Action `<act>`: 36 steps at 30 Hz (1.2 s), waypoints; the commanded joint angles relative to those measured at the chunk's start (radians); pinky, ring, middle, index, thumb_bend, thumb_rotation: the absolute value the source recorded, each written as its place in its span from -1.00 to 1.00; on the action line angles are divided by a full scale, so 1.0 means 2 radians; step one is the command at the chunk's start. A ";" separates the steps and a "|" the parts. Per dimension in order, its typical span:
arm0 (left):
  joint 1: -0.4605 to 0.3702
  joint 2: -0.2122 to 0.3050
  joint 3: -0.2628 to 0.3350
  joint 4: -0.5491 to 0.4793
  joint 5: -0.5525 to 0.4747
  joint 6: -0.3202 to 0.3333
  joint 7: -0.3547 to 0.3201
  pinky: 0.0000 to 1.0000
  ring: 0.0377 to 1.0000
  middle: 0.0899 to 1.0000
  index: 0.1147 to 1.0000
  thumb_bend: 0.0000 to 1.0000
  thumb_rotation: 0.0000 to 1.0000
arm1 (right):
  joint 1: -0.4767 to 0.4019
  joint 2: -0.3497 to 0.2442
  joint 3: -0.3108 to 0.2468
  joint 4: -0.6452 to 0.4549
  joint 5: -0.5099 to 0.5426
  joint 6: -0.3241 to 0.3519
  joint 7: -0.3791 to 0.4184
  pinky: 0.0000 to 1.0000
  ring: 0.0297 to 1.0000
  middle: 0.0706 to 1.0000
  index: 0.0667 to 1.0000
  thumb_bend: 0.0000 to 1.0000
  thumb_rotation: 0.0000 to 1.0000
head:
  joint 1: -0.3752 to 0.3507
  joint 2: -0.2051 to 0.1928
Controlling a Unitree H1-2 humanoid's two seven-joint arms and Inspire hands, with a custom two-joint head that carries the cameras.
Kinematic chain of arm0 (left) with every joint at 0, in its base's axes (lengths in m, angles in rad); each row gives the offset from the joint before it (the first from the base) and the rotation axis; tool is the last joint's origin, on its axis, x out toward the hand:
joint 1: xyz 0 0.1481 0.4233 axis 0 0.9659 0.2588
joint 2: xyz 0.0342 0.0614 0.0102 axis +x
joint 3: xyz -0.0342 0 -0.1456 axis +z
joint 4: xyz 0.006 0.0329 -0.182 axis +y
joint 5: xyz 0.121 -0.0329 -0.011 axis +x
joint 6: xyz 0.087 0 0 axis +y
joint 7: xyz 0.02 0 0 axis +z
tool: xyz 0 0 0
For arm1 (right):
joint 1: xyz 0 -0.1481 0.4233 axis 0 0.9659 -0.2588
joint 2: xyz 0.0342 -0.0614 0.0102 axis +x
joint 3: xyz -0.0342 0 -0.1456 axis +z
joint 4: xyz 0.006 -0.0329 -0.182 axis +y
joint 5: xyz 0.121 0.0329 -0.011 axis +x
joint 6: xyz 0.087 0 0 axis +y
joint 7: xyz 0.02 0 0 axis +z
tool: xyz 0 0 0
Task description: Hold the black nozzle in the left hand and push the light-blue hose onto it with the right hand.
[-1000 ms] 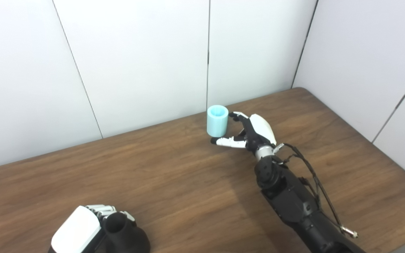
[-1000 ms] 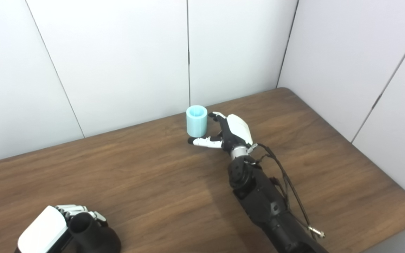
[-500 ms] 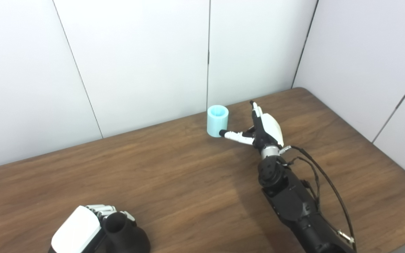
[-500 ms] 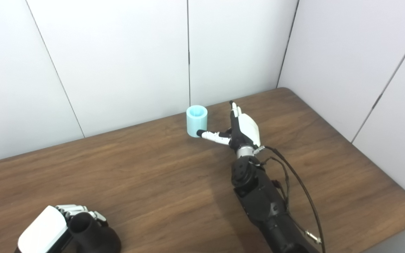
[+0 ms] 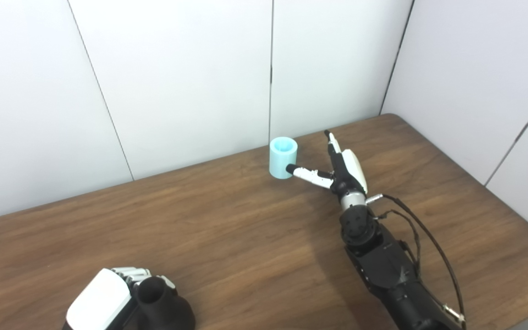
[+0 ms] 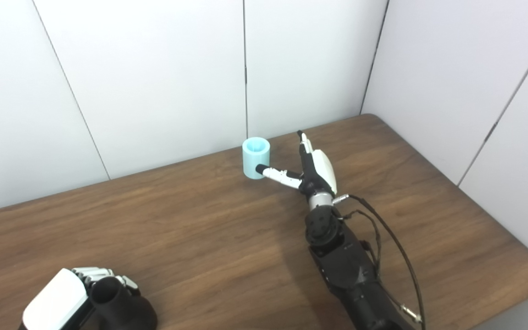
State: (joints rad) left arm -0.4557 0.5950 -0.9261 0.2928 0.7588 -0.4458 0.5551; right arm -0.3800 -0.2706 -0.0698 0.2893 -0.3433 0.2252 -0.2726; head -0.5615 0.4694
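Nozzle [image 5: 163, 305] sat gripped in the left hand [image 5: 103, 302] at seven o'clock; the right hand [image 5: 337, 167], spread open, only touched the hose [image 5: 283, 158] at twelve, ungrasped.

The picture's bottom edge cuts off the left hand [image 5: 101, 300] and the base of the black nozzle [image 5: 163, 307] it grips. The nozzle hides most of its fingers. The right hand's [image 6: 312, 167] thumb tip covers part of the light-blue hose [image 6: 255, 157].
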 commanded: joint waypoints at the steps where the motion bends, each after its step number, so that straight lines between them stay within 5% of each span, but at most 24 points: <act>1: 0.087 -0.014 -0.038 0.031 -0.002 -0.012 -0.004 -0.30 -0.13 -0.14 -0.15 0.04 -1.00 | -0.025 -0.003 0.002 -0.016 0.006 -0.032 0.003 0.70 0.87 0.97 1.00 1.00 0.18 | 0.000 0.000; 22: 0.103 -0.015 -0.018 0.016 -0.003 -0.012 -0.015 -0.32 -0.13 -0.14 -0.15 0.04 -1.00 | -0.060 0.006 0.007 0.067 0.047 -0.050 0.020 0.77 0.95 1.00 1.00 1.00 0.07 | 0.022 0.000; 36: 0.126 -0.014 0.009 -0.005 0.001 -0.012 -0.036 -0.28 -0.10 -0.14 -0.16 0.04 -1.00 | -0.073 0.001 0.034 0.074 0.032 -0.052 0.037 0.37 0.66 0.75 0.94 1.00 0.13 | 0.047 0.001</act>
State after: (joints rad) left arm -0.3864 0.5943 -0.8378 0.2287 0.7651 -0.4464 0.4873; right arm -0.4780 -0.2596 -0.0268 0.4571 -0.2629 0.1284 -0.2340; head -0.4679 0.4709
